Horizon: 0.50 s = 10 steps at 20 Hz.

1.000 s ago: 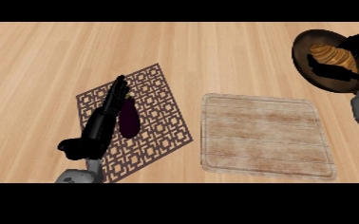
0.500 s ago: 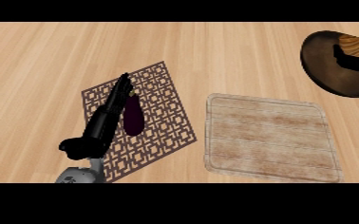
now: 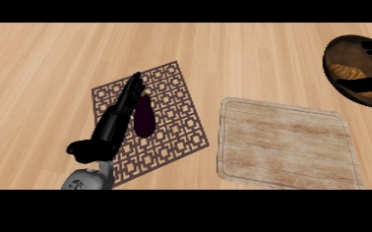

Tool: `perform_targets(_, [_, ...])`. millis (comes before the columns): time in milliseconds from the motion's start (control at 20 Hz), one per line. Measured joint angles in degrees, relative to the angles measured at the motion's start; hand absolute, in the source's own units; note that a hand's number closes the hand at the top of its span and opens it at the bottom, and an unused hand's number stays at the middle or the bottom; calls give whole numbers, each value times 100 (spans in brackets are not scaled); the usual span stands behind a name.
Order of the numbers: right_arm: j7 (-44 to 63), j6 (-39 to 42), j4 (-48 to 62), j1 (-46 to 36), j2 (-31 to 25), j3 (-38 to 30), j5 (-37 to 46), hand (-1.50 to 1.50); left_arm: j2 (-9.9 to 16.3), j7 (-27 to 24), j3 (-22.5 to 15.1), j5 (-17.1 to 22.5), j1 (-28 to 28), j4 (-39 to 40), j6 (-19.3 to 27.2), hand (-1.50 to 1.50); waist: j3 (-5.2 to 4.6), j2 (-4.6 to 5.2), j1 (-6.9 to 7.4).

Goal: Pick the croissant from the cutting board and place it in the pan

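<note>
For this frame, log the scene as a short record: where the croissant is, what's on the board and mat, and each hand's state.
croissant: golden-brown croissant lies in the dark round pan at the right edge
board: pale wooden cutting board bare
mat: brown lattice-patterned mat holds a dark purple eggplant
left hand: black left hand open, fingers straight, beside the eggplant over the mat
right hand: dark fingers show over the pan; state unclear
</note>
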Motion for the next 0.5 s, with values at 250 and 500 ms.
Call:
perform_targets(250, [-241,416,161,-178,13,-168,-179,-150,-18,39,-15,-14,-20,-38,19,0,15,6,-8])
perform_targets(500, [-766,574,119,-253,37,-724,-748,-150,-35,45,23,-22,-31,-25,120,0,20,-11,-107])
